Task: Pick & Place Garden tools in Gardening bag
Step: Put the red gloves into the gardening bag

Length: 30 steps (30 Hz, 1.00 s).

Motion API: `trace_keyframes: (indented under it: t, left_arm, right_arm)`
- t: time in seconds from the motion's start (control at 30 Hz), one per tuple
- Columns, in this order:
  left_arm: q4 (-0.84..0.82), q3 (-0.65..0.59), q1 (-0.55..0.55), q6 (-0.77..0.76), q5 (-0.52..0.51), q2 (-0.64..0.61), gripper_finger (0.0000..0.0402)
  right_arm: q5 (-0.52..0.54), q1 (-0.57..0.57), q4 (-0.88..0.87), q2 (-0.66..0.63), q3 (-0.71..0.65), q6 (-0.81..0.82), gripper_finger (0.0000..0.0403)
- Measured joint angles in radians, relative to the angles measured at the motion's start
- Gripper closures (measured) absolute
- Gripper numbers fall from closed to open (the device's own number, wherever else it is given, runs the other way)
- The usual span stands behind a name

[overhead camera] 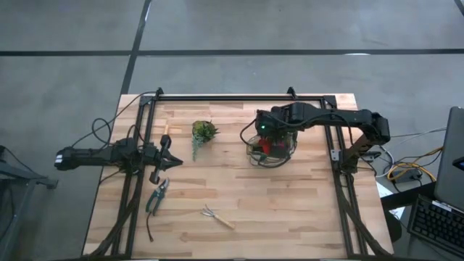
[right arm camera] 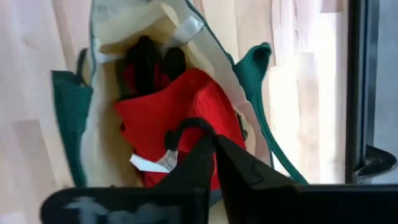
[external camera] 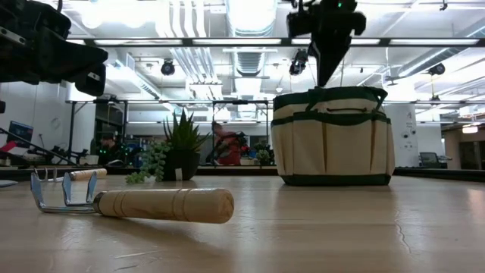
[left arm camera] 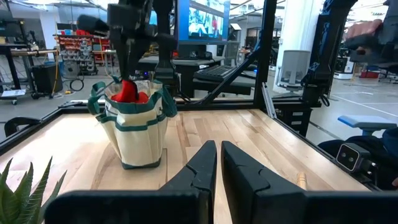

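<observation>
The beige gardening bag (overhead camera: 272, 150) with green trim stands upright on the table's far right part; it also shows in the low view (external camera: 333, 136). A red glove (right arm camera: 180, 118) and a black-and-red glove (right arm camera: 149, 62) lie inside it. My right gripper (external camera: 325, 80) is shut, pointing down just above the bag's open top. Green-handled pruners (overhead camera: 156, 196) and the wooden-handled hand fork (overhead camera: 217, 216) lie on the table near the front. My left gripper (left arm camera: 219, 155) is shut and empty at the table's left (overhead camera: 171, 158). My right gripper's shut fingertips (right arm camera: 214, 146) point down over the red glove's upper part (right arm camera: 186, 106) in the bag. I cannot tell whether they touch it.
A small leafy plant (overhead camera: 204, 132) stands between the two arms at the far side. A small pale wooden piece (overhead camera: 165, 129) lies near the left frame rail. Dark frame rails (overhead camera: 138, 188) run along the table's left, right and far edges.
</observation>
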Motion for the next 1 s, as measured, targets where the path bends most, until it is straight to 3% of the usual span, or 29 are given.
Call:
trace_keyframes:
  t: [0.37, 0.53, 0.67, 1.0]
  left_arm:
    - [0.000, 0.000, 0.000, 0.000, 0.000, 0.000, 0.0374]
    - [0.000, 0.000, 0.000, 0.000, 0.000, 0.000, 0.0374]
    - [0.000, 0.000, 0.000, 0.000, 0.000, 0.000, 0.0374]
    - [0.000, 0.000, 0.000, 0.000, 0.000, 0.000, 0.0374]
  right_arm:
    - [-0.002, -0.015, 0.022, 0.109, -0.076, -0.031, 0.0394]
    - [-0.104, -0.018, 0.057, 0.158, -0.087, -0.049, 0.0394]
    - [-0.113, -0.018, 0.056, 0.183, -0.086, -0.053, 0.0394]
    - [-0.071, -0.014, -0.042, 0.103, -0.022, -0.006, 0.0394]
